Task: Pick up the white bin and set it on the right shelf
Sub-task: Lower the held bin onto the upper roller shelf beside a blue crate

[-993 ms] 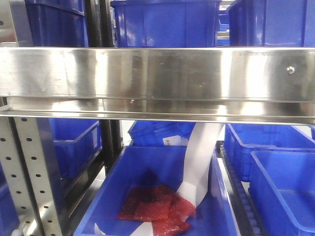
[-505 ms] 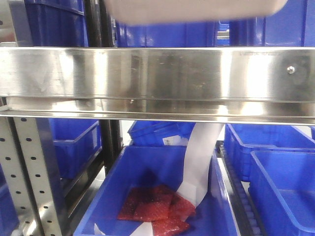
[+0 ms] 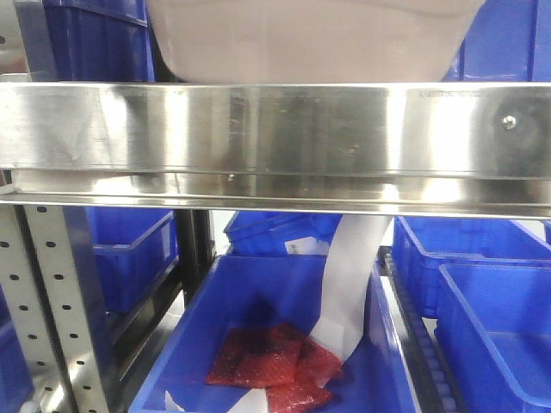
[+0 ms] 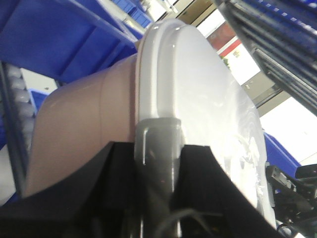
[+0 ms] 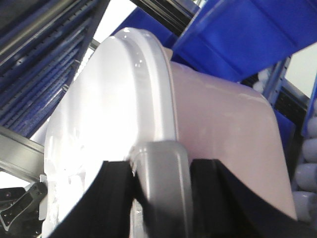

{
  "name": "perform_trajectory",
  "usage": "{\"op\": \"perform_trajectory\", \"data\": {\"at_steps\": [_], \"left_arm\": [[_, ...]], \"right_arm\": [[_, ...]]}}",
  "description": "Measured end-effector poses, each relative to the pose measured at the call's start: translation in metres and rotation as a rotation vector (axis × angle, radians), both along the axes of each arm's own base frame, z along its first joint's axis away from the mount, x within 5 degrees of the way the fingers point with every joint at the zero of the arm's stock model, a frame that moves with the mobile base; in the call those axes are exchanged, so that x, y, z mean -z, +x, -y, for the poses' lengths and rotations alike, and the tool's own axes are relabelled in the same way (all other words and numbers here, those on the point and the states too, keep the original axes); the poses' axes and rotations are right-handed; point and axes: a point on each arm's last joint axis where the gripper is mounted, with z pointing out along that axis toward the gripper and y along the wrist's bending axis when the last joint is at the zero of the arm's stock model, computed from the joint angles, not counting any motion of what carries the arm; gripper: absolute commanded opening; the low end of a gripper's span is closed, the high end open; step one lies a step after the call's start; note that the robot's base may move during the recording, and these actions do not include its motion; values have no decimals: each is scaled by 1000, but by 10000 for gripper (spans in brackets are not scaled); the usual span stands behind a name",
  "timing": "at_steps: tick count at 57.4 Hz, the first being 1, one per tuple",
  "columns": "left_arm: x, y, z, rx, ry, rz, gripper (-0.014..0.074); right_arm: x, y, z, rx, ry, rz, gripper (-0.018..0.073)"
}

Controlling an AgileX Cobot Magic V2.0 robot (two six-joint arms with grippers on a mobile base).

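Observation:
The white bin [image 3: 310,39] fills the top of the front view, its pale underside and side hanging just above the broad shiny front rail of the right shelf [image 3: 275,129]. In the left wrist view the bin's pinkish tub [image 4: 79,129] and white lid [image 4: 198,94] fill the frame. My left gripper [image 4: 157,158] is shut on a grey latch [image 4: 157,134] at the lid rim. The right wrist view shows the bin [image 5: 228,124] from its other end, where my right gripper [image 5: 161,178] is shut on a matching grey latch [image 5: 161,158].
Blue crates [image 3: 95,39] stand on the shelf behind the bin. Below the rail a blue crate [image 3: 215,344] holds red packets [image 3: 271,361] and a white paper strip [image 3: 349,284]. More blue crates [image 3: 491,327] sit at the right. A perforated grey upright [image 3: 52,310] stands at the left.
The white bin has come down into the top of the front view, from not visible to covering the middle blue crate behind the rail.

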Motion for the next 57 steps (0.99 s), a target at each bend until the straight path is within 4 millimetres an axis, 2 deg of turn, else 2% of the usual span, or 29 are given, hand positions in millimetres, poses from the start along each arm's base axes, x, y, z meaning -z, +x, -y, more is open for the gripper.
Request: {"op": "perform_trajectory", "data": {"at_steps": [5,11,17,24,29,39,49,57], "left_arm": [[6,4,0,1,6,-14,42],[16,9,2,6,27,-30,203],[19,10,5,18,48,-21,363],[20,8,9,43,76,-8,473],[20,7,10,52,86,-6,507],[23,7,10,48,124,-3,509],[26,8,9,51,214,16,509],[17,9,9,63,304,78,508]], "right_arm": [[2,1,0,0,-7,1,299],[4,3,1,3,-11,-3,393],[4,3,-2,-5,-14,0,525],[3,3,-5,-13,-24,5,648],[4,4,-5,-10,-34,8,641],[5,5,1,22,-74,14,641],[8,6,23,104,-139,5,641],[4,5,38,128,-235,17,641]]}}
